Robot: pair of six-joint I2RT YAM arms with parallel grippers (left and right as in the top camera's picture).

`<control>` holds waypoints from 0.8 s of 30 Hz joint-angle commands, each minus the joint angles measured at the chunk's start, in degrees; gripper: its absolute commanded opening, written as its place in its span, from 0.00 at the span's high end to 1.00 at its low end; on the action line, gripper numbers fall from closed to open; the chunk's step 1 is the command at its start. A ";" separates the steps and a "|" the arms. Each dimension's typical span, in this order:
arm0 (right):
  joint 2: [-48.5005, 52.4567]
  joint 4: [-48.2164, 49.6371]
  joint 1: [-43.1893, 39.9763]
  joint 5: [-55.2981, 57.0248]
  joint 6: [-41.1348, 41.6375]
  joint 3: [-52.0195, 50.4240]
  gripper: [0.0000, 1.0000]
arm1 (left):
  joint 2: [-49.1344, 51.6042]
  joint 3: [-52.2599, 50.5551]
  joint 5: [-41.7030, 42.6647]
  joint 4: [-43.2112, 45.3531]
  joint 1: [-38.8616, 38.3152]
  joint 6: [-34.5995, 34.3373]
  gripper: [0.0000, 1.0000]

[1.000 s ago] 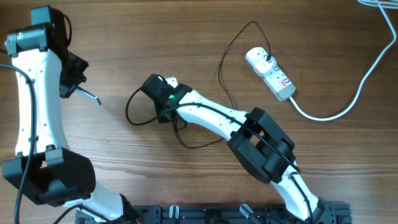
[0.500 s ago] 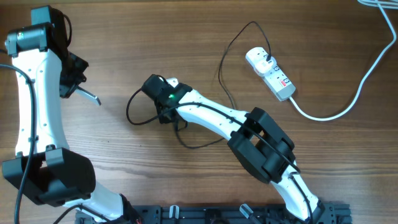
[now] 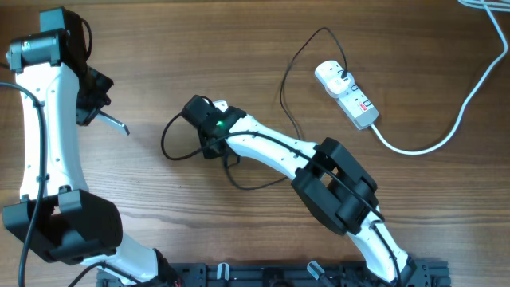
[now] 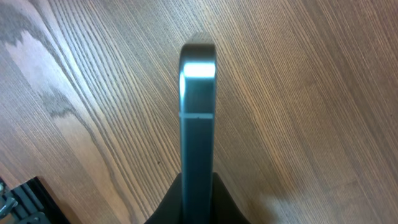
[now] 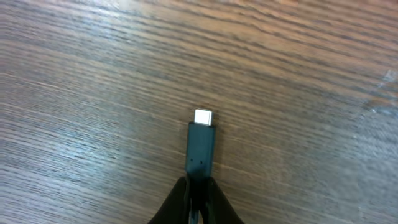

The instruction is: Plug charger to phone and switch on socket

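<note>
**Black plug and phone both gripped, not yet joined**

Left tool (image 4: 198,198): clamped tight on the phone (image 4: 198,118), holding it edge-on above the wooden surface (image 4: 298,93). Only the dark rim shows and the screen is out of sight. From overhead the phone reads as a thin grey sliver at the far left.

Right tool (image 5: 199,190): pinched all but shut on the charger (image 5: 201,146) just behind its silver tip, with the tip pointing forward. Cannot tell whether the tip is lifted or resting on the wood. The thin black cable trails in loops across the middle toward the socket (image 3: 347,96). The socket lies upper right, well apart from both arms, and its thick white cord (image 3: 446,127) runs off toward the right edge.

Progress, as judged: the phone is picked up, the charger gripped, whether lifted or not is unclear. Tip and phone are well apart, so the joining is left: bring the tip to the phone's port, line it up and push it in. The socket switch comes after that; no tool is near it. Switch position is too small to tell.
</note>
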 commanded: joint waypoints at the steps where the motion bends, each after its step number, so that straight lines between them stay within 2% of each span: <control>1: 1.68 0.52 -0.52 -1.62 -3.41 0.98 0.91 | -0.20 0.46 1.07 0.42 0.24 0.94 0.96; 4: -1.66 0.24 -1.18 -2.27 -6.19 2.32 0.96 | -0.20 0.46 12.74 4.17 0.24 11.98 0.96; 6: -5.31 0.24 -1.33 -4.13 -7.96 2.34 0.95 | -0.20 0.46 21.86 6.05 0.24 18.84 0.96; 7: -8.13 0.24 -1.31 -5.79 -9.49 2.34 0.96 | -0.20 0.46 27.93 7.04 0.24 23.10 0.96; 8: -11.80 0.26 -1.31 -8.24 -11.50 2.34 0.96 | -0.20 0.46 38.10 8.20 0.24 29.66 0.96; 11: -20.41 -1.55 -1.31 -12.87 -13.14 2.34 0.95 | -0.20 0.46 56.74 10.16 0.24 38.03 0.96; 15: -31.23 -7.37 -1.31 -13.42 -14.10 2.32 0.95 | -0.20 0.46 72.00 15.06 0.24 38.12 0.96; 19: -38.07 -12.41 -1.11 -13.62 -13.38 2.32 0.95 | -0.20 0.46 95.47 25.05 0.24 38.05 0.96; 23: -40.48 -14.19 -1.03 -14.05 -12.46 2.32 0.95 | -0.20 0.46 104.04 27.74 0.00 37.90 0.96; 24: -40.46 -13.86 -1.03 -14.05 -10.75 2.29 0.96 | -0.22 0.46 104.02 27.63 -0.31 37.64 0.96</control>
